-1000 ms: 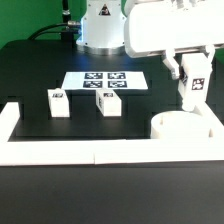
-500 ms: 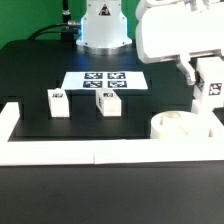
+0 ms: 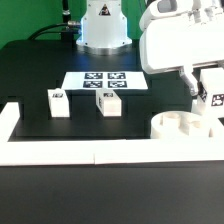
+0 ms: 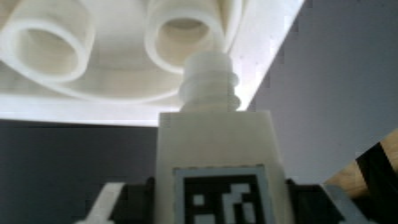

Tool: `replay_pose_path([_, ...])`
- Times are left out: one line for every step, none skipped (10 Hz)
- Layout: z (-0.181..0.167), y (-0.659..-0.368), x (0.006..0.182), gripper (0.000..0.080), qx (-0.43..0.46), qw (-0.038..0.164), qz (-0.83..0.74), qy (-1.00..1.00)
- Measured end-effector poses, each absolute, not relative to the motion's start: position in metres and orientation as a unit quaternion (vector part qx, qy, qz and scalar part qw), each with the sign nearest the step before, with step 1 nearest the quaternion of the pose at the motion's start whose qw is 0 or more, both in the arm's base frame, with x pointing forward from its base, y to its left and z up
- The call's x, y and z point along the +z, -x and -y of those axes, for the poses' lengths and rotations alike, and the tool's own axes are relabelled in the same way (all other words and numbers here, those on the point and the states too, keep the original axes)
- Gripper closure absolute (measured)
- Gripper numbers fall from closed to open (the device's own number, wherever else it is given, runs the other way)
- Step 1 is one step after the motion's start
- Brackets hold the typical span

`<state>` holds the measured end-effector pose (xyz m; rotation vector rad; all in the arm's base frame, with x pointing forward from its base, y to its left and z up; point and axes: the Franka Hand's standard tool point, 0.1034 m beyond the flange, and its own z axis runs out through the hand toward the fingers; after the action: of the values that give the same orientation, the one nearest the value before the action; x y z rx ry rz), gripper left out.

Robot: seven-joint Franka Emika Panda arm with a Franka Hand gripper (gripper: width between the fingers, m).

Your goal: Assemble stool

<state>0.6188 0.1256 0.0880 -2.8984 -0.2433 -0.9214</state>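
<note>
Reading the exterior view as a clock face, the black counter is filling most of the dial. The arm is looming at 1 to 2 o'clock. The rail is running along the near edge from 9 to 4 o'clock, and the marker board is lying just above centre, toward 12.

The seat is sitting at 4 o'clock, tucked against the rail, sockets up. Two loose legs are standing apart from each other near 9 o'clock and near centre, well apart from the seat.

The claw is pinching the third leg at 3 o'clock, in the air above the seat's far edge. Over the last second it has been carrying this leg from nearer the centre out toward 3 o'clock and slightly down.

In the wrist view the leg's peg is pointing at the seat, with two sockets showing just beyond its tip. I judge the transport to be nearly over. What is coming next is lining the peg up with one socket and lowering it in. No leg is seated yet.
</note>
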Motion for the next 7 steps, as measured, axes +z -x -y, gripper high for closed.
replay_pose_path([-0.1257,-0.6175,0.0879,0.0463,-0.302,0.045,0.080,0.949])
replay_pose_path([-0.1253,-0.6167,0.0879,0.0463,-0.301,0.045,0.081,0.949])
replay_pose_path([-0.1247,-0.6168,0.0879,0.0463,-0.301,0.044,0.081,0.949])
replay_pose_path([-0.1236,-0.6167,0.0877,0.0463,-0.302,0.043,0.082,0.949])
replay_pose_path([-0.1214,-0.6155,0.0861,0.0463,-0.300,0.042,0.082,0.950])
replay_pose_path([-0.1194,-0.6141,0.0845,0.0463,-0.297,0.042,0.081,0.950])
replay_pose_path([-0.1193,-0.6134,0.0839,0.0463,-0.297,0.042,0.081,0.951])
